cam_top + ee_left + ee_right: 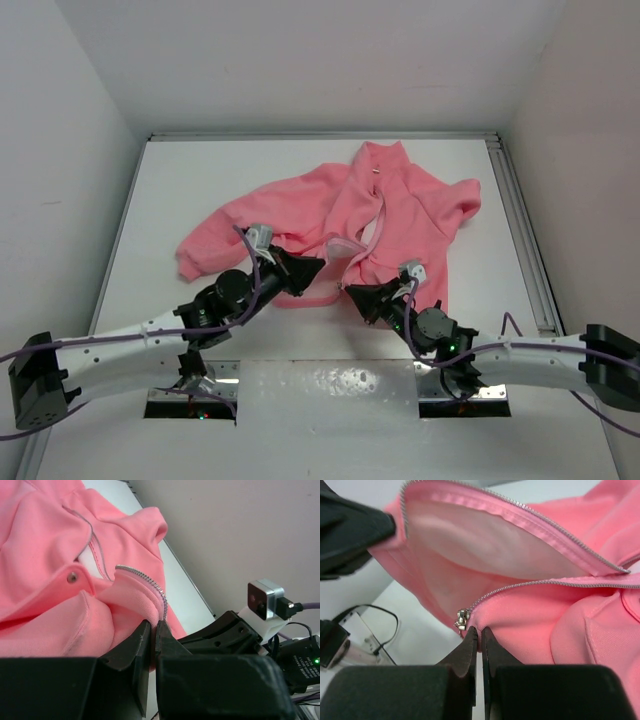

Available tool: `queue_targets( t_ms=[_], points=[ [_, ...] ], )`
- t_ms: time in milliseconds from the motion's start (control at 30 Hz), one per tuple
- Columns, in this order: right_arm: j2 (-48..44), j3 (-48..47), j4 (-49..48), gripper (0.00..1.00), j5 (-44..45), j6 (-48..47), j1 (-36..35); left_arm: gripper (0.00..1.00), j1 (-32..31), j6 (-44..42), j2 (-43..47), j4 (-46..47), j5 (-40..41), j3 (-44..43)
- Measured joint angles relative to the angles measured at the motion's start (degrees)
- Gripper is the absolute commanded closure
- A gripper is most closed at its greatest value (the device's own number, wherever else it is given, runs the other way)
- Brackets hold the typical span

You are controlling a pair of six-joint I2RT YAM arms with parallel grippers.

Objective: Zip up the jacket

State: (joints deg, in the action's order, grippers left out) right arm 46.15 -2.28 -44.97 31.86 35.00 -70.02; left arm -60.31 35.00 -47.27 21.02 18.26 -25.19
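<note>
So that its zipper halves (545,583) can meet, left gripper (154,630) and right gripper (479,635) each clamp closed on the salmon-pink fleece jacket (400,200) hem.

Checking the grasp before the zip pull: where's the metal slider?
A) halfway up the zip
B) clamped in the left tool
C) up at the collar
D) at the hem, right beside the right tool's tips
D: in the right wrist view the slider sits at the bottom end of the teeth, just left of the right tool, which is shut on the jacket hem.
</note>
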Motion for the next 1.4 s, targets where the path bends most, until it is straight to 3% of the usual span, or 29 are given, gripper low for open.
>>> queue_targets(
  t_ms=[367, 1400],
  points=[
    [1.6, 0.0, -9.0, 1.0, 1.8, -4.8, 0.0, 1.0, 0.8, 0.0, -6.5, 1.2, -1.7, -0.1],
    [1.6, 0.0, -7.6, 1.0, 2.1, -7.3, 0.0, 1.0, 2.6, 0.2, -10.2, 10.3, -8.5, 2.7]
  ],
)
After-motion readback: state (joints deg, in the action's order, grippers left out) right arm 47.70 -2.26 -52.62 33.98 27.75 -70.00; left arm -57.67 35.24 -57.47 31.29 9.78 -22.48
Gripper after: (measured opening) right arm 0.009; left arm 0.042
